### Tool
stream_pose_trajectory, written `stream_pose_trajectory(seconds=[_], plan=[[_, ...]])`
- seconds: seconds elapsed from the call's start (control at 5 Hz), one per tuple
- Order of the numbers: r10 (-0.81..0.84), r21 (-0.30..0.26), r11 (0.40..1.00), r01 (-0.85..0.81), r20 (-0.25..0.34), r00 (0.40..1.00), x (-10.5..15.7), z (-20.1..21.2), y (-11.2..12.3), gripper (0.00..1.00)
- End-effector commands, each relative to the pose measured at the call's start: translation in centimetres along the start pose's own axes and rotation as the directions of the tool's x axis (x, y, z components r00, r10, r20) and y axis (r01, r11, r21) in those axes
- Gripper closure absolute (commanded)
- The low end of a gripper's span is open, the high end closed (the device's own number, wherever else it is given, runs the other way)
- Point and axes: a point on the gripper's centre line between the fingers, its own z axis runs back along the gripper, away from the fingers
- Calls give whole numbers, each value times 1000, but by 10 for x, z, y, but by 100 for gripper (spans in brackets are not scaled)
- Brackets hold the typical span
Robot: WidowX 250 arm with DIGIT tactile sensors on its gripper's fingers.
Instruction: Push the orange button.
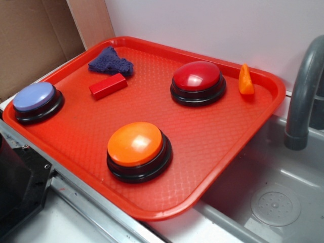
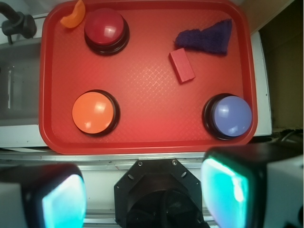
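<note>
A large red textured plastic tray (image 1: pixel 223 147) carries everything. The glossy round orange button (image 1: pixel 135 144) on its black base sits near the tray's front edge, untouched; the matching red dome button (image 1: pixel 197 77) and blue dome button (image 1: pixel 34 97) sit well apart from it. Smaller still: a purple knitted cloth (image 1: pixel 110 62), a red block (image 1: pixel 108 85), an orange wedge (image 1: pixel 245 80). The end effector (image 2: pixel 142 190) hangs back off the tray, fingers spread and empty – best brought over the orange dome's centre, then pressed straight down.

Claw (image 2: pixel 145 194) wide open, empty, fingers (image 2: pixel 228 190) spread apart.
</note>
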Motion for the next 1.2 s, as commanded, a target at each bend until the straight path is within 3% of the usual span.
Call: stream_pose_trajectory(seconds=[0.0, 0.2, 0.4, 0.6, 0.8, 1.0], plan=[[0, 0, 1000, 0, 0, 1000, 0, 0, 0, 0], [-230, 5, 973, 230, 19, 973, 36, -38, -40, 0], [-470, 49, 882, 469, 11, 883, 54, -81, -97, 0], [-629, 12, 778, 629, 10, 778, 24, -100, -109, 0], [-654, 54, 749, 661, -97, 750, 3, -108, -93, 0], [-654, 54, 749, 661, -97, 750, 3, -108, -93, 0]])
